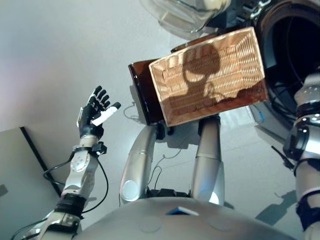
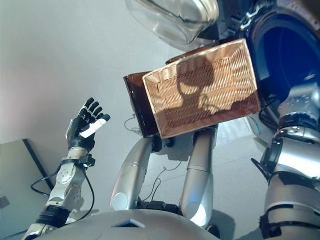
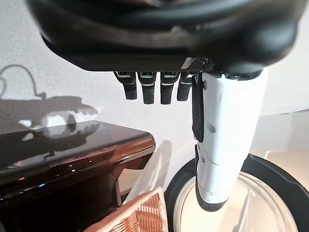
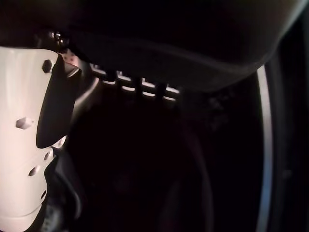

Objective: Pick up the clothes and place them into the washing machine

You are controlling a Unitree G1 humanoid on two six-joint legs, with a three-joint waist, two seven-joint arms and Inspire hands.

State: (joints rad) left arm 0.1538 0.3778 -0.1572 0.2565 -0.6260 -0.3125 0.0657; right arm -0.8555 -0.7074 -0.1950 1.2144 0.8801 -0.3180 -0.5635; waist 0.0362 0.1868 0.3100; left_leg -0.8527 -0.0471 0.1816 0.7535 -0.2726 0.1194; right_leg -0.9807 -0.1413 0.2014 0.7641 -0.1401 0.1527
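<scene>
Step in hand, as judged: depositing clothes in the washing machine [image 1: 292, 55], whose dark drum opening lies past the far right corner of the wicker basket [image 2: 202, 87]. The right arm is reached into that opening; in the right wrist view the right hand [image 4: 29, 145] is seen inside the dark drum, white-covered thumb standing out, fingers in a short row beside it. They are spread, but whether cloth is between them cannot be told; the drum interior is too dark.

No clothes are seen in any view. The basket floor is bare apart from shadow, so the garment is judged to be either in the drum or hidden in the right hand.

To do this step well, the hand should be carried well past the door rim before release, and drawn straight back out so nothing is dragged over the lip. The open glass door [image 1: 180, 15] beyond the basket's far edge is to be kept clear of.

The left hand [image 1: 97, 112] is raised well apart from the basket's left edge, fingers straight and spread, nothing held or touched.
</scene>
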